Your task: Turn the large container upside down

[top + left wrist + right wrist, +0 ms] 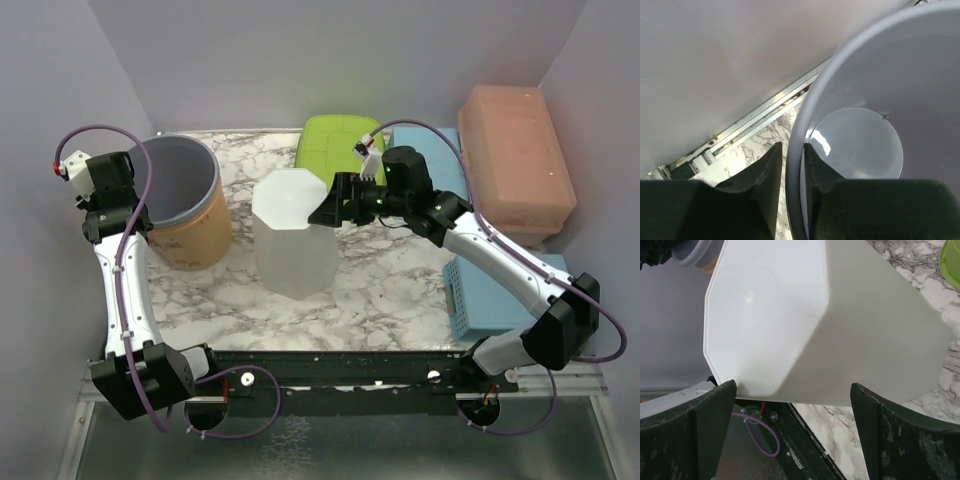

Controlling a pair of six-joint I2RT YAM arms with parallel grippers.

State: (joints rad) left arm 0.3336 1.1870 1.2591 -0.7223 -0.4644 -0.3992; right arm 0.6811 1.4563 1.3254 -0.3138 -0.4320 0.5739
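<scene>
Left gripper (792, 146) clamped on grey bucket (920, 75) rim; right gripper (793, 387) spread wide, straddling white octagonal container (790, 315).

The left arm (125, 290) rises steeply from its base. Its wrist is bent over so the left pincer (791, 150) points down, with its fingers (767, 175) drawn narrow on the rim of the grey tub (920, 70) (one inside, one outside). The right arm (500, 255) stretches forward and leftward, with the right pincer (792, 385) held level and its jaws spread wide.
</scene>
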